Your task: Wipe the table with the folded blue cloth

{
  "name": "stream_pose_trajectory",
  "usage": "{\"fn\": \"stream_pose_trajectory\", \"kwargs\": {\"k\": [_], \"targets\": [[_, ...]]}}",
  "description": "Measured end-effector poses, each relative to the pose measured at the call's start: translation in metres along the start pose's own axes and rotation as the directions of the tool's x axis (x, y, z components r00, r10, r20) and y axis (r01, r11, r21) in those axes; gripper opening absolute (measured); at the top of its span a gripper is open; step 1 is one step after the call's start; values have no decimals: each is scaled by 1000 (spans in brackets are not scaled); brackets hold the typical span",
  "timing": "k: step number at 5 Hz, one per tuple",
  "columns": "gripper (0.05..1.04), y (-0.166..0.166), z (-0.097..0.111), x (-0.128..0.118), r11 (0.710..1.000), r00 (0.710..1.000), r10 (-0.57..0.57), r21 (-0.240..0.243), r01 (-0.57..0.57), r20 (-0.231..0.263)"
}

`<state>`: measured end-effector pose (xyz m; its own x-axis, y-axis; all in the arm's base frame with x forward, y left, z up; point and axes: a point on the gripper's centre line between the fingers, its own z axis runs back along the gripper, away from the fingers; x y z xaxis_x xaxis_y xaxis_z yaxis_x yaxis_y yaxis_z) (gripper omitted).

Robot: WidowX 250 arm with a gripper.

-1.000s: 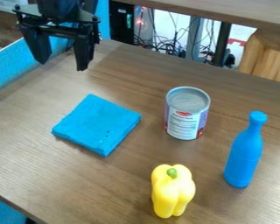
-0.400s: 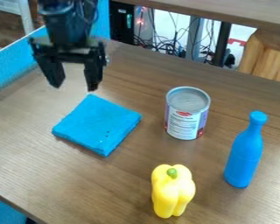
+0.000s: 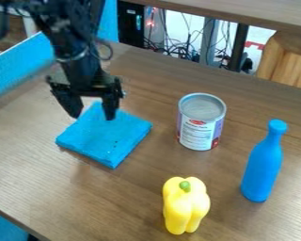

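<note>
My gripper (image 3: pixel 93 116) is open, its two fingers pointing down over the far part of a folded blue cloth (image 3: pixel 106 136), with nothing between them. Whether the fingertips touch the cloth, I cannot tell. To the right of the cloth stands a metal can (image 3: pixel 201 123) with a white and purple label. A yellow bell pepper (image 3: pixel 186 205) with a green stem is upright near the front. Farther right, a blue bottle (image 3: pixel 264 162) stands upright.
The brown wooden table (image 3: pixel 134 188) has its near left edge at the lower left. A blue panel (image 3: pixel 27 64) runs along the upper left. Behind the far edge are cables (image 3: pixel 183 51) and a wooden piece (image 3: pixel 285 61).
The gripper has come from the upper left toward the near right and now hangs over the cloth. The cloth, can, pepper and bottle have kept their places.
</note>
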<state>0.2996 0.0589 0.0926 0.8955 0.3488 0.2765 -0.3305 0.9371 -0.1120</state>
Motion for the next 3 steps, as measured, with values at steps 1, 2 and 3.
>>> {"fn": "stream_pose_trajectory", "kwargs": {"k": [1,2,3], "targets": [[1001,-12,-17,5,1000,999,17,-12,-16,31],[1001,-18,-30,3,999,998,50,-3,-50,25],[1001,-21,-38,5,999,998,43,16,-43,42]]}}
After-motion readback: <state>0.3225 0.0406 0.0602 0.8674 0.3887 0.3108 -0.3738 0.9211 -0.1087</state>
